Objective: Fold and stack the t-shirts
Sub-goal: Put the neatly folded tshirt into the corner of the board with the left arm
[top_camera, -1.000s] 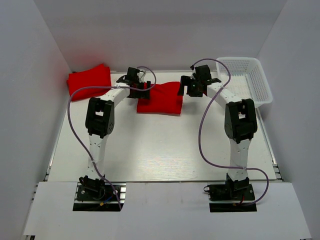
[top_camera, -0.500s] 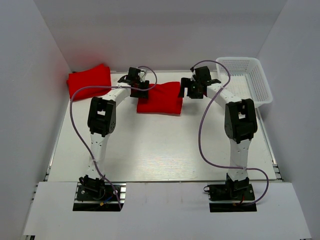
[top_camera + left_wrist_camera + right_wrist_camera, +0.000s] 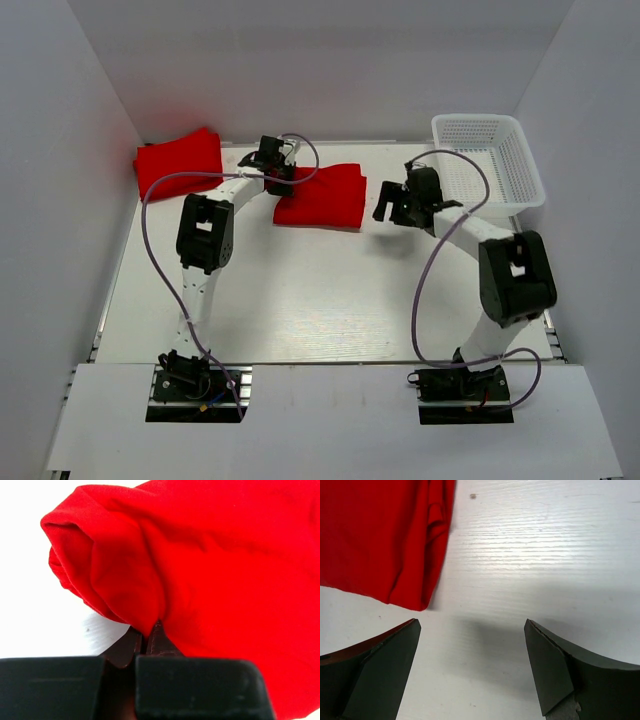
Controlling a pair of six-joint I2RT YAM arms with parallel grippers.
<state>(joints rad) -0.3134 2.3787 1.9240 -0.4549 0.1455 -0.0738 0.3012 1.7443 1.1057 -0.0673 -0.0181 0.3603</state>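
One shirt (image 3: 180,160) lies folded at the far left corner. The second shirt (image 3: 322,197), by the far edge, we judge folded but not yet stacked: our left end effector (image 3: 284,179) clenches its left edge, and our right end effector (image 3: 400,205) hangs released beside it.

Both t-shirts (image 3: 322,198) are plain bright red, the mesh basket (image 3: 525,165) and table (image 3: 320,290) white.

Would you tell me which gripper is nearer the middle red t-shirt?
Left. The left gripper is shut on the middle t-shirt at its left edge; the right gripper hangs open off its right edge.
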